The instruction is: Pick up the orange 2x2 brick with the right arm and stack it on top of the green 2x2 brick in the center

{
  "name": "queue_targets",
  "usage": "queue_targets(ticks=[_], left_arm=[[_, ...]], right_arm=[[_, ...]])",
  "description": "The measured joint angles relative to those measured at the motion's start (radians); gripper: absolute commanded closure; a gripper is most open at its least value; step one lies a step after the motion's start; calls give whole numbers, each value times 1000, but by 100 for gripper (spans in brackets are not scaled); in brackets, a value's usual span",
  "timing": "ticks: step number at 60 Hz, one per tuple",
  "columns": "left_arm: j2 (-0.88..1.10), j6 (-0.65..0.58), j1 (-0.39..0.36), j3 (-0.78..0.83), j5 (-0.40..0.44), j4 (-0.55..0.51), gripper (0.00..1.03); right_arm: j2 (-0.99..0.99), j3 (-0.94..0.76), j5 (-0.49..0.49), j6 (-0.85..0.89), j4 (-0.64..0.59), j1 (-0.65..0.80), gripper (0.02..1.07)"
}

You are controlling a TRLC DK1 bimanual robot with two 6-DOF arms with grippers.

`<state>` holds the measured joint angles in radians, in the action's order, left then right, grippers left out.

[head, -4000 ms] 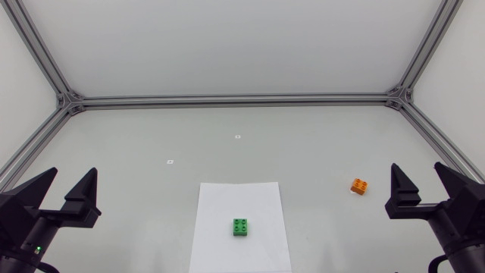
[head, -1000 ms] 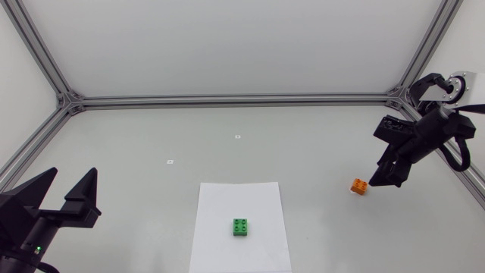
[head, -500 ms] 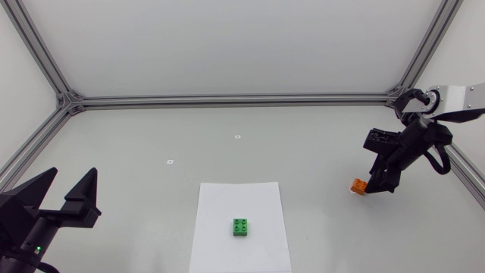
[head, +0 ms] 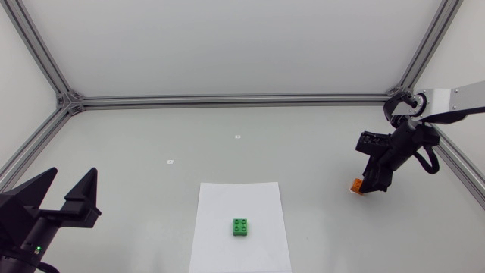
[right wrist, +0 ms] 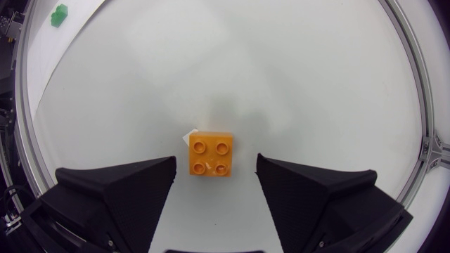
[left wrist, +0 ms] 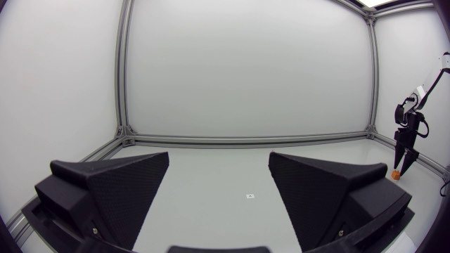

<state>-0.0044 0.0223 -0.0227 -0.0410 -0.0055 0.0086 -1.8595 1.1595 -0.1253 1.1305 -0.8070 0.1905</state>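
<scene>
The orange 2x2 brick point(right wrist: 210, 154) lies on the table directly ahead of my right gripper point(right wrist: 211, 184), between the lines of its open fingers and not touched by them. In the head view that gripper point(head: 369, 184) hangs over the orange brick point(head: 356, 186) and covers only its right part. The green 2x2 brick point(head: 242, 227) sits on a white sheet of paper point(head: 220, 205) at the table's centre front; it also shows far off as a green brick point(right wrist: 60, 13) in the right wrist view. My left gripper point(head: 54, 196) rests open at the front left, holding nothing.
Aluminium frame rails point(head: 235, 99) border the table at the back and both sides. Two small white markers point(head: 237, 136) lie on the table behind the paper. My right arm point(left wrist: 408, 137) and the orange brick point(left wrist: 395, 173) show far off in the left wrist view.
My right arm has left its rest position at the front right, swung in over the orange brick and lowered toward it, shifting slightly left. The left arm and both bricks have not moved.
</scene>
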Motion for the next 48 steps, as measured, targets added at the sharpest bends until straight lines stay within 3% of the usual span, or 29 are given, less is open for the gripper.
queue_targets(ticks=[5, 34, 48], left_arm=[[0, 0, 0, 0, 0, 0, 4], [0, 0, 0, 0, 0, 0, 4], [0, 0, 0, 0, 0, 0, 4]], right_arm=[[0, 0, 0, 0, 1, -2, 34], [-24, 0, 19, 0, 29, -20, 34], [-32, 0, 19, 0, 34, -20, 41]])
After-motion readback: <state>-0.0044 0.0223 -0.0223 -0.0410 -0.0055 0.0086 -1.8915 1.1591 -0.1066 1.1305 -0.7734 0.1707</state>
